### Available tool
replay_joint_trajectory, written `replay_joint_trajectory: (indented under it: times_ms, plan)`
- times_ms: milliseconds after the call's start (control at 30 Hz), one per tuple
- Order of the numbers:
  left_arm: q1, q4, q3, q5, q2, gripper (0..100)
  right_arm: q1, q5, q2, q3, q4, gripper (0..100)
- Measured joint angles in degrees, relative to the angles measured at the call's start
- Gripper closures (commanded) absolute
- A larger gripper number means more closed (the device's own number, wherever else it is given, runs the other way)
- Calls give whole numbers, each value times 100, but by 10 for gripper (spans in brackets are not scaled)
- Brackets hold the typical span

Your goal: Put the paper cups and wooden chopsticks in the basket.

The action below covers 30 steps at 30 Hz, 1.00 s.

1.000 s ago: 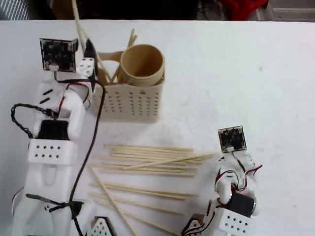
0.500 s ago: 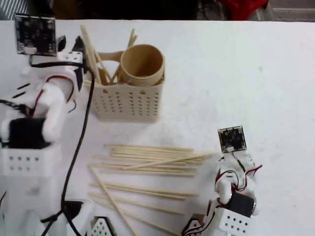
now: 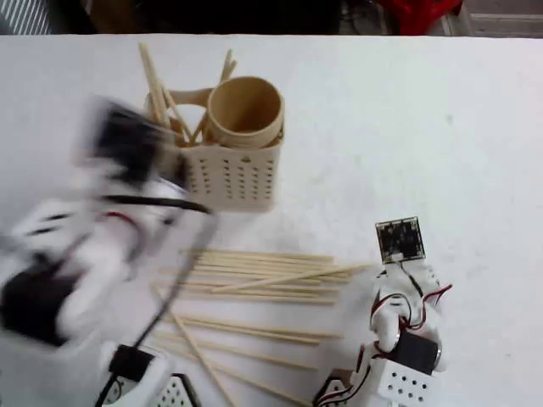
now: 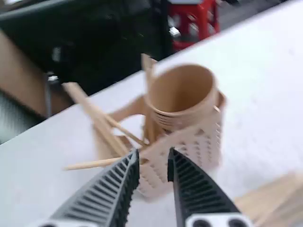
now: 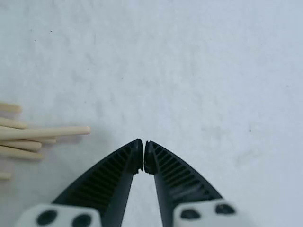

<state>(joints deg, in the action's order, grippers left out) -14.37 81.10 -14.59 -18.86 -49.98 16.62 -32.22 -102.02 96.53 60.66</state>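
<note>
A white perforated basket (image 3: 229, 176) stands at the back of the table with stacked paper cups (image 3: 246, 110) and several wooden chopsticks (image 3: 157, 85) upright in it. More chopsticks (image 3: 263, 280) lie loose on the table in front of it. My left arm (image 3: 85, 254) is blurred, left of and in front of the basket. My left gripper (image 4: 152, 157) is slightly open and empty, pointing at the basket (image 4: 189, 146) and cups (image 4: 182, 94). My right gripper (image 5: 143, 156) is shut on nothing, just off the ends of the loose chopsticks (image 5: 45, 132).
The right arm (image 3: 403, 326) sits at the front right beside the chopstick pile. The left arm's black cable (image 3: 161, 297) trails across the pile's left end. Bare white table (image 3: 424, 127) spreads right of the basket. Its back edge runs just behind the basket.
My left arm held a chopstick high beside the basket, let it go among those in the basket, and has swung back toward the front. The right arm has not moved.
</note>
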Motion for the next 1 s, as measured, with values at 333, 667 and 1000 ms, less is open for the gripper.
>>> replay_joint_trajectory:
  times_ms: [333, 667, 1000]
  plan:
    - [-1442, -1960, -2602, -1327, 1785, 879, 0, 0, 0, 0, 0, 974]
    - [-1451, -2927, -2171, -1802, 4730, 850, 0, 0, 0, 0, 0, 974]
    - [-1363, -2945, -1477, -1864, 5767, 858, 0, 0, 0, 0, 0, 974]
